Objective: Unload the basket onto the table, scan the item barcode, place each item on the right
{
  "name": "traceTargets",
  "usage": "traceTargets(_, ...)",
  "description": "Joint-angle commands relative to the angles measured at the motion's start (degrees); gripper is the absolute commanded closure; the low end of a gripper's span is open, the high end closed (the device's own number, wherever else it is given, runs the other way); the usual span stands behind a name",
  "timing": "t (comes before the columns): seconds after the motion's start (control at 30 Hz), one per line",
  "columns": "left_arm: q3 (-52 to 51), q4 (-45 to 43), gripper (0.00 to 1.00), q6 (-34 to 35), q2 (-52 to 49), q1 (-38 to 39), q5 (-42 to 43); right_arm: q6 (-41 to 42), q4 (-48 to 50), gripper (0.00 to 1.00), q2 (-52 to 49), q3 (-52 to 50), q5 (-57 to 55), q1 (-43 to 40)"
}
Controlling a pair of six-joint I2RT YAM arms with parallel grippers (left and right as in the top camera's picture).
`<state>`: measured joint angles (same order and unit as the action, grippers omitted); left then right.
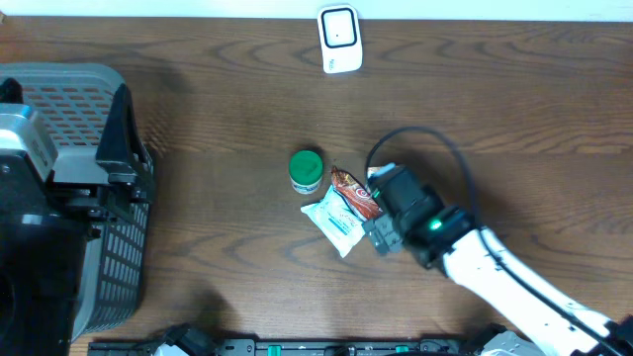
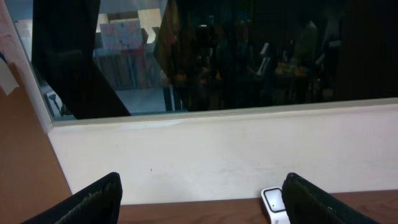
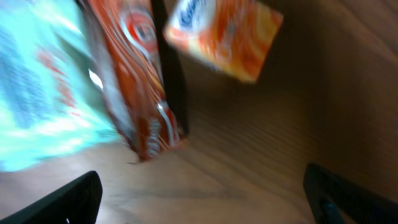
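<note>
Three items lie mid-table: a green-lidded jar (image 1: pixel 307 170), a red-brown snack packet (image 1: pixel 354 194) and a white-and-teal pouch (image 1: pixel 333 223). My right gripper (image 1: pixel 375 210) stands open right beside the packet, low over the wood. In the right wrist view the packet (image 3: pixel 134 81) and the pouch (image 3: pixel 43 93) lie just ahead of the gripper (image 3: pixel 202 199), with only bare wood between the fingers. A small orange box (image 3: pixel 217 37) lies further ahead. The white scanner (image 1: pixel 339 40) stands at the far edge. My left gripper (image 2: pixel 202 202) is open, empty and aimed at the wall, with the scanner (image 2: pixel 274 205) beside its right finger.
A grey mesh basket (image 1: pixel 94 119) fills the left end of the table, with the left arm's black body (image 1: pixel 30 247) over it. A black cable (image 1: pixel 435 143) loops above the right arm. A white wall (image 2: pixel 249 149) and a dark window rise behind the table.
</note>
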<state>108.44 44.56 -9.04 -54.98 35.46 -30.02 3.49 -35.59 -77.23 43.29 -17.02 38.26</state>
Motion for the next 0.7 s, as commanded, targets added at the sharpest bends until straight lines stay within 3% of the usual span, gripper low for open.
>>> traceTargets(0.0,0.1,-0.5,0.18,-0.3,0.3,0.0,-0.7,0.7,2.1,0.01,-2.3,-3.8,-13.1,3.5)
traceTargets(0.4,0.1,-0.5,0.18,-0.3,0.5,0.0,-0.7,-5.3,9.5,0.02,-11.1,-4.7,-13.4,8.0)
traceTargets(0.5,0.1,-0.5,0.18,-0.3,0.5,0.0,-0.7,-7.5,12.7,0.12,-15.0,-4.7,-15.3,8.0)
traceTargets(0.67,0.1,-0.5,0.18,-0.3,0.5,0.0,-0.7,-9.8,15.8,0.19,-18.6,-4.7,-16.2,8.0)
